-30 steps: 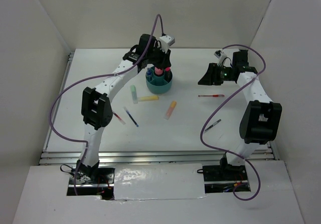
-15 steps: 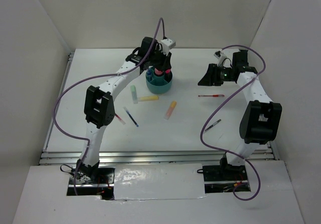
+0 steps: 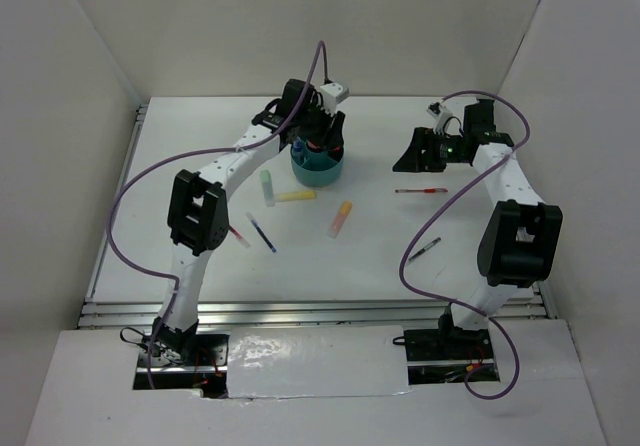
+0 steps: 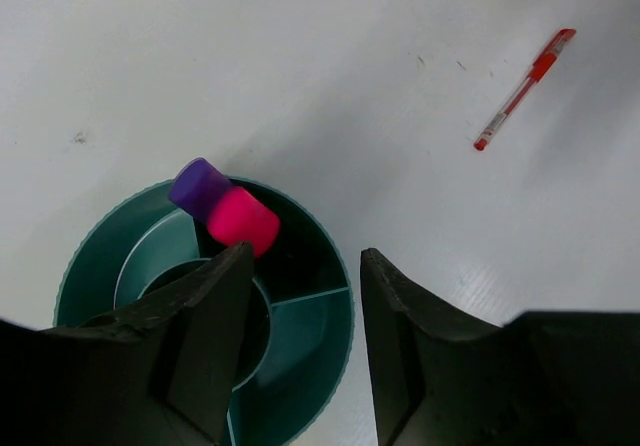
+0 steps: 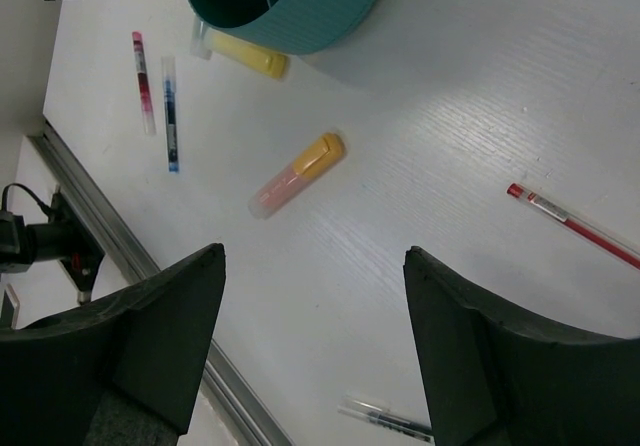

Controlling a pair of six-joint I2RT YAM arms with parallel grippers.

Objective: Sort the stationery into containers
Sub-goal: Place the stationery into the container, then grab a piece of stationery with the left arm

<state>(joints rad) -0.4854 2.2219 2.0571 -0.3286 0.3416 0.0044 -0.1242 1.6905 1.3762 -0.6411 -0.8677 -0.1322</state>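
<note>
White table [image 3: 380, 261] boxed in by plain white walls [image 3: 400, 26]

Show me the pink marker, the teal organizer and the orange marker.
pink marker [image 4: 243, 221], left wrist view, its cap.
teal organizer [image 5: 300, 11], right wrist view, outer wall.
orange marker [image 5: 297, 174], right wrist view, mid-body.

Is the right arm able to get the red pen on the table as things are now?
Probably yes. The red pen lies flat and alone on bare table close by the right gripper, whose jaws are open and empty. Nothing covers it, and the teal organizer stands well aside.
</note>
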